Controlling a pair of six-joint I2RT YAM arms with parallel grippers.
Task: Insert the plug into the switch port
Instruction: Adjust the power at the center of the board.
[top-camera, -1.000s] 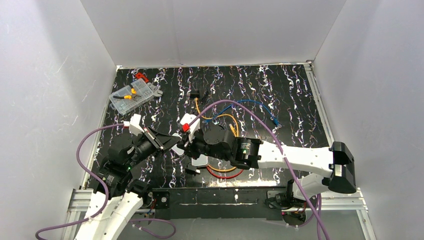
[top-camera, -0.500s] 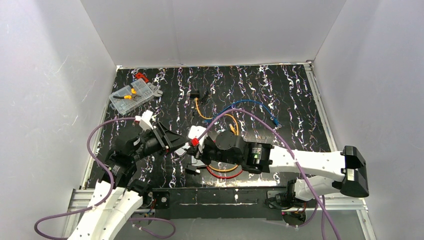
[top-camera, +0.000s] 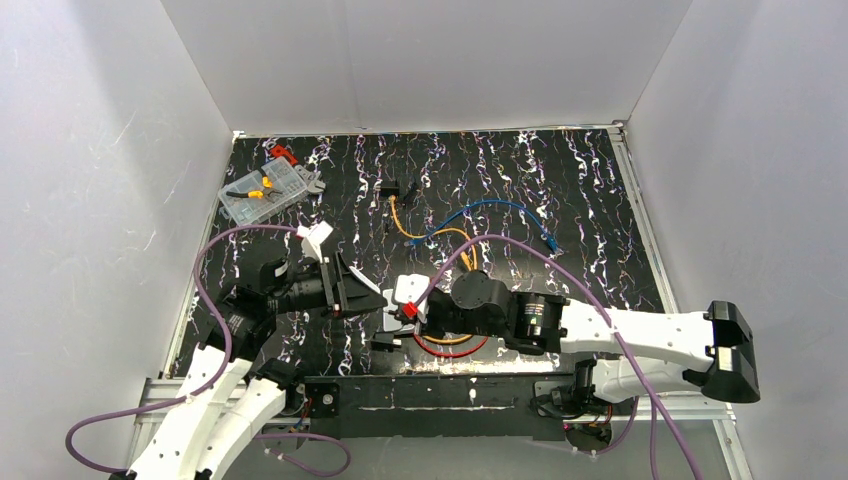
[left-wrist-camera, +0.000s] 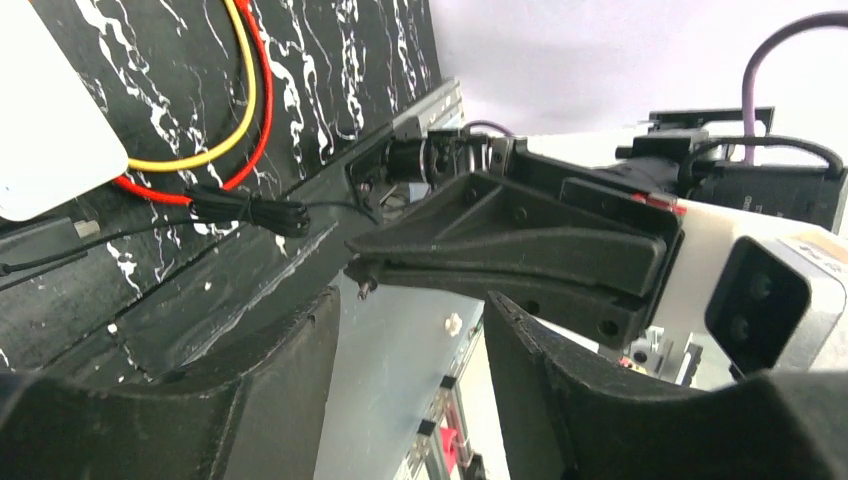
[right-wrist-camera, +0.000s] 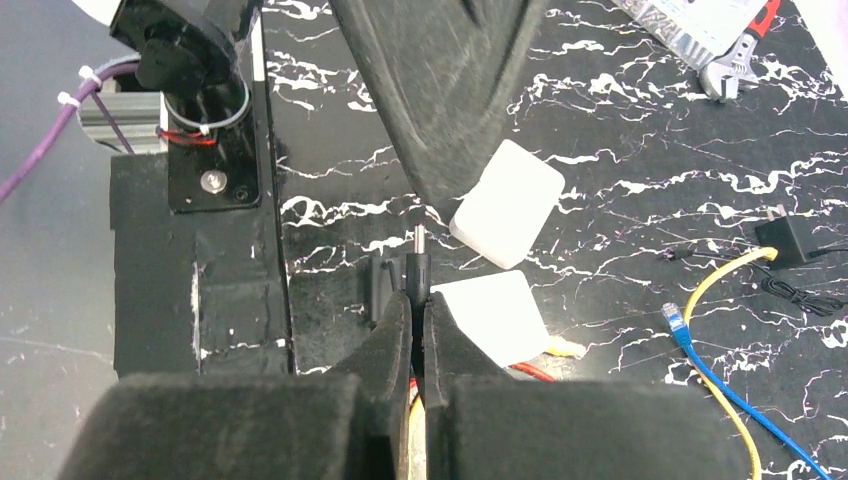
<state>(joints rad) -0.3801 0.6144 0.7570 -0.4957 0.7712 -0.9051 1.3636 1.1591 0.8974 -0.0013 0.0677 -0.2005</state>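
Risks shoving the unbraced switch box (right-wrist-camera: 490, 315) aside, with barrel plug (right-wrist-camera: 418, 262) pinched in the closed right pincer (right-wrist-camera: 412, 305) well above it and left pincer (left-wrist-camera: 410, 320) spread, gripping nothing.

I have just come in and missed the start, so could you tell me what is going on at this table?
The right claw is shut on a small black plug, its metal tip bare and pointing forward, high above the flat pale switch box. The left claw hangs open opposite it, holding nothing, near a smaller white box. The plug is not yet pushed into the switch box.
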